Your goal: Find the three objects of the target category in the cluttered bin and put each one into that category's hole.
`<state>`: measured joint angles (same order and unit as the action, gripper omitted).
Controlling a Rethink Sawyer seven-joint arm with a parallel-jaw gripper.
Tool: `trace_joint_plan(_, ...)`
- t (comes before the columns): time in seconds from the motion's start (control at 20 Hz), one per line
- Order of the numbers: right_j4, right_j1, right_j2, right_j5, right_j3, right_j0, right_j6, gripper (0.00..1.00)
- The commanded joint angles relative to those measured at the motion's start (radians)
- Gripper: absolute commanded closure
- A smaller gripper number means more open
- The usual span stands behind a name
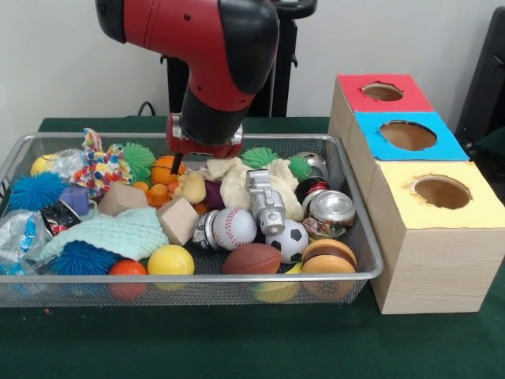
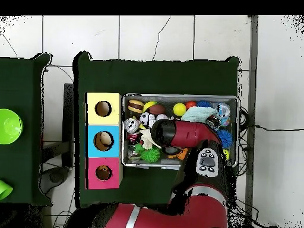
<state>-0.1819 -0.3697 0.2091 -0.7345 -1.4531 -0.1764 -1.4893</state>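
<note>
The silver wire-mesh bin holds a heap of toys; it also shows in the overhead view. My gripper hangs from the red arm over the bin's far middle, just above an orange toy with black stripes. I cannot tell whether it is open or shut. A pale yellow squishy toy lies close to the gripper, beside cream lumps. Three boxes with holes stand right of the bin: red, blue, yellow. In the overhead view the arm hides the gripper.
In the bin lie a baseball, soccer ball, football, burger toy, can, silver robot toy, wooden blocks, blue spiky balls, green spiky balls and a mint cloth.
</note>
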Motion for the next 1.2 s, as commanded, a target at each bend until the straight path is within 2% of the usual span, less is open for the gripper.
trace_joint_plan(0.05,0.005,-0.096,-0.107,0.013,-0.002,-0.099,0.009,0.0)
trace_joint_plan(0.2,0.077,-0.175,-0.159,-0.145,0.006,-0.135,0.03,0.0)
trace_joint_plan(0.4,0.106,-0.191,-0.202,-0.227,0.044,-0.167,0.029,0.0)
trace_joint_plan(0.6,0.112,-0.199,-0.235,-0.188,0.02,-0.196,0.032,0.0)
trace_joint_plan(0.75,0.13,-0.209,-0.274,-0.11,-0.04,-0.227,0.026,0.0)
trace_joint_plan(1.05,0.189,-0.174,-0.311,-0.023,-0.142,-0.26,-0.071,0.0)
trace_joint_plan(1.2,0.24,-0.145,-0.32,-0.037,-0.178,-0.271,-0.119,0.0)
